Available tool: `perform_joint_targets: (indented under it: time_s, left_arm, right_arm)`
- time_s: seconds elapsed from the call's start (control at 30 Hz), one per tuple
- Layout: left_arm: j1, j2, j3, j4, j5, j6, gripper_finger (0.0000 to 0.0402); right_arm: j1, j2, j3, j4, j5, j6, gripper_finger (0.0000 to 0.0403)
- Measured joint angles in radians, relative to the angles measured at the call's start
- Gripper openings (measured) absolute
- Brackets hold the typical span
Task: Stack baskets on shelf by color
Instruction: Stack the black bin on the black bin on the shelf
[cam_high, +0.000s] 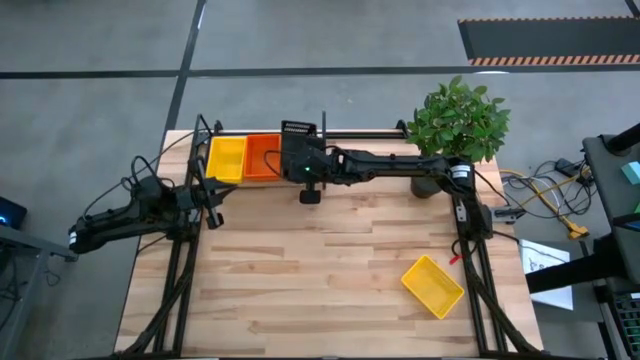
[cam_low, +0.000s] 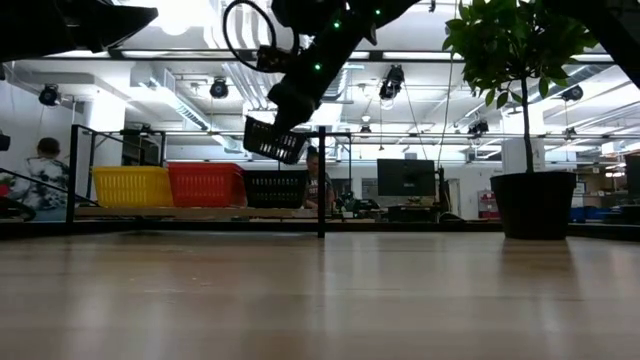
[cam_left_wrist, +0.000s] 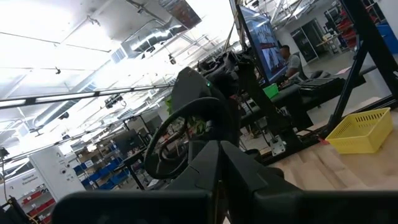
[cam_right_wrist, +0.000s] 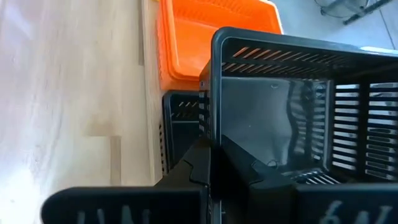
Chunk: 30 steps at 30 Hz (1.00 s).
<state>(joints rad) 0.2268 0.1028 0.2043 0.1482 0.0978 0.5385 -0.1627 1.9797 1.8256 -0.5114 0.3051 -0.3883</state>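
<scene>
My right gripper (cam_high: 300, 152) reaches over the shelf (cam_high: 370, 131) at the table's far edge, shut on a black mesh basket (cam_low: 274, 140) that it holds tilted in the air. Right below it another black basket (cam_low: 276, 188) stands on the shelf board beside a red-orange one (cam_low: 207, 185) and a yellow one (cam_low: 133, 186). A further yellow basket (cam_high: 432, 285) lies on the tabletop near the right front. My left gripper (cam_high: 211, 192) waits, shut, at the table's left side, touching nothing. My right gripper holds the black basket by a side wall near a corner (cam_right_wrist: 210, 134), one finger inside the basket and one outside. The fingers come slanting down from the table's right. The basket is lifted clear and tilted above the black basket on the shelf (cam_right_wrist: 180, 124).
A potted plant (cam_high: 458, 120) stands at the table's far right, next to the right arm's base. An upright black divider post (cam_low: 321, 180) rises from the shelf just right of the black baskets. Wide bare wooden tabletop (cam_high: 320, 260) lies in front of the shelf.
</scene>
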Motion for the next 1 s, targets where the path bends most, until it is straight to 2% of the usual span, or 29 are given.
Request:
perform_joint_targets:
  time_s: [0.2, 1.0]
  left_arm:
    - [0.0, 0.001, 0.0, 0.0, 0.0, 0.0, 0.0]
    - [0.0, 0.003, -0.002, 0.0, 0.0, 0.0, 0.0]
  right_arm:
    - [-0.008, 0.004, 0.0, -0.004, -0.079, 0.023, 0.0009]
    - [-0.008, 0.02, 0.0, -0.02, -0.068, 0.032, 0.0009]
